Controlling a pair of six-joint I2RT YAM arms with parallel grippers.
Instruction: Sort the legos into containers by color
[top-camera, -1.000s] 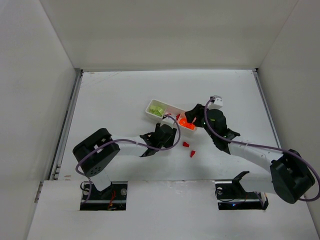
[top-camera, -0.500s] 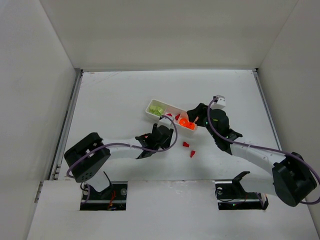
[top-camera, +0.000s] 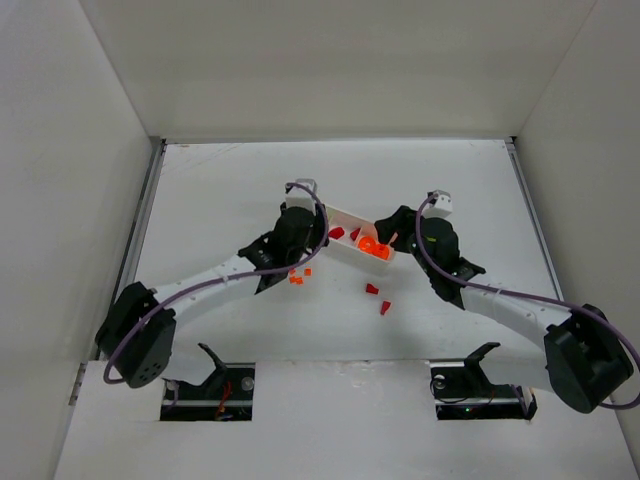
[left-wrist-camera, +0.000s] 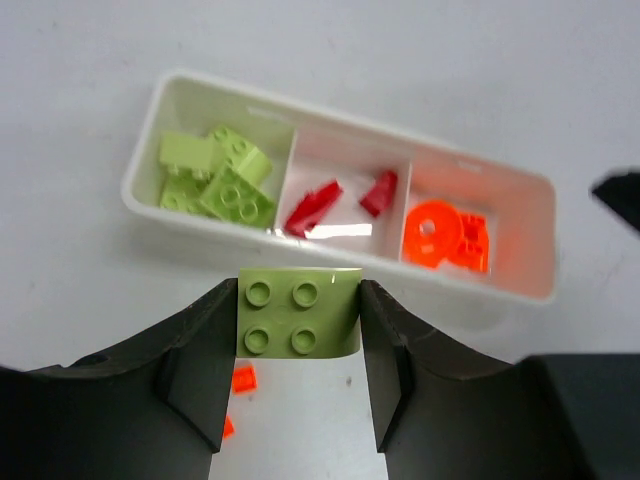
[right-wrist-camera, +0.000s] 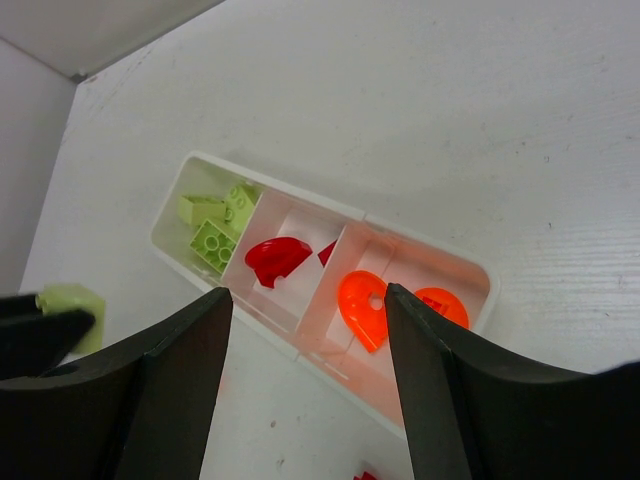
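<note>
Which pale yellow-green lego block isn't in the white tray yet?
The four-stud yellow-green square block clamped in the left gripper, short of the white plastic tray; the other yellow-green blocks lie in its end compartment.

I count one white tray (left-wrist-camera: 525, 240) split into three compartments. Of yellow-green blocks (left-wrist-camera: 238, 195), about four lie in one end compartment and one is outside. Of red pieces (left-wrist-camera: 315, 205), two are in the middle and two lie loose on the table (top-camera: 220, 200). Of orange pieces (left-wrist-camera: 432, 232), two are in the other end and a few lie loose.
</note>
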